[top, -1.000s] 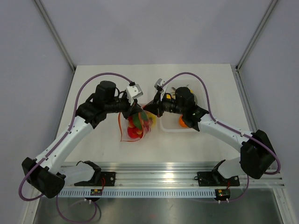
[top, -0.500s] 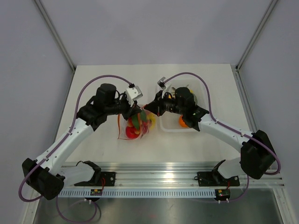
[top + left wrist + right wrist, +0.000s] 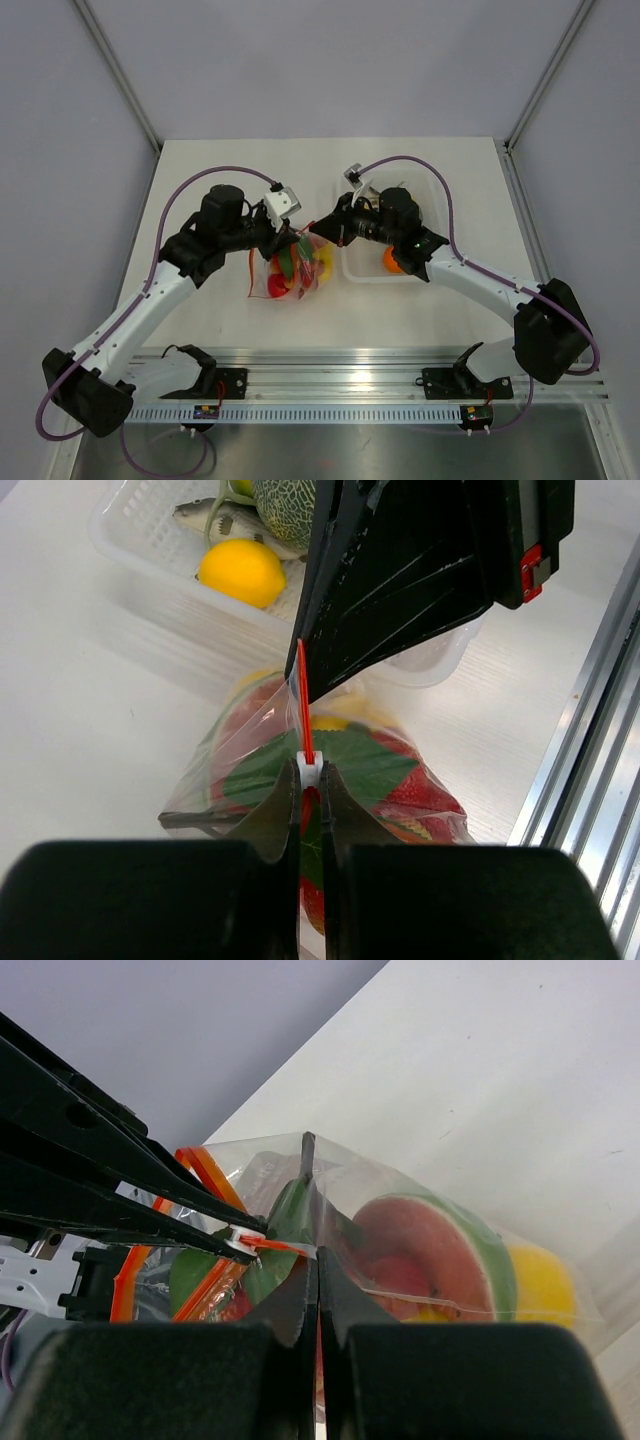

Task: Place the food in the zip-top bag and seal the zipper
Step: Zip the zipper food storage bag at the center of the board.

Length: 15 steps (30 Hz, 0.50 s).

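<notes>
Zip-top bag: clear plastic, just beside the white tray, on the side of the tray toward the left arm, held up by its mouth edge.

Contents: food in red, green and yellow pieces, packed inside the bag.

Zipper: red-orange strip, drawn straight between the two claws above the food.

Left gripper: fingers closed tight on the white slider that rides the strip.

Right gripper: fingers pinched together on the bag's mouth edge, at the end nearer the tray.

In the tray: a lemon, a netted melon, an orange.
</notes>
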Available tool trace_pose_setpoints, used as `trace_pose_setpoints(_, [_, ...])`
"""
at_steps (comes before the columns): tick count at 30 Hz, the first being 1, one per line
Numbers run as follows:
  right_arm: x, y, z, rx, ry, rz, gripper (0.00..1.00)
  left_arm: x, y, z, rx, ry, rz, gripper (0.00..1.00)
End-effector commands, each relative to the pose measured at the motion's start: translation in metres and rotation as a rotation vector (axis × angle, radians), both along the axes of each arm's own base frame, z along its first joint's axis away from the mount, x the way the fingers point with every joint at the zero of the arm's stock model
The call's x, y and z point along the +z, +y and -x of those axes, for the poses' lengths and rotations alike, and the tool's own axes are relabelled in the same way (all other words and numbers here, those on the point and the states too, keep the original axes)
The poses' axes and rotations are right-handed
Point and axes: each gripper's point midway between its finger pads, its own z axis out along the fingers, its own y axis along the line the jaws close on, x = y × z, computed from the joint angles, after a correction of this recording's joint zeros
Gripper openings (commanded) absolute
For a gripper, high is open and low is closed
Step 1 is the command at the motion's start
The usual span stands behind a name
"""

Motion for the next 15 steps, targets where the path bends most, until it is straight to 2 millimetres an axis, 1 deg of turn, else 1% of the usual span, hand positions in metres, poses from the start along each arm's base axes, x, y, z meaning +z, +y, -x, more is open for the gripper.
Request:
trace_pose_setpoints(1, [0.031, -0.053, -0.062, -0.312, -0.099, -0.056, 0.0, -0.008, 0.018, 0.02, 0.036, 0.077, -0.02, 0.0])
trace_pose_setpoints(5, [0.027, -0.059, -0.068, -0.347, -0.076, -0.06, 0.0, -0.007, 0.022, 0.019, 0.058, 0.07, -0.01, 0.0])
trace_pose_setpoints(9, [0.022, -0.06, -0.07, -0.366, -0.052, -0.082, 0.0, -0.002, 0.024, 0.021, 0.065, 0.064, 0.006, 0.0])
trace_pose_setpoints(13, [0.01, -0.058, -0.071, -0.365, -0.029, -0.09, 0.0, -0.005, 0.025, 0.023, 0.062, 0.079, 0.002, 0.0])
trace_pose_setpoints(14, [0.015, -0.055, -0.069, -0.346, -0.042, -0.106, 0.0, -0.006, 0.024, 0.024, 0.054, 0.084, 0.001, 0.0])
trace_pose_setpoints(15, [0.014, -0.055, -0.069, -0.339, -0.048, -0.104, 0.0, -0.006, 0.022, 0.026, 0.041, 0.092, 0.005, 0.0])
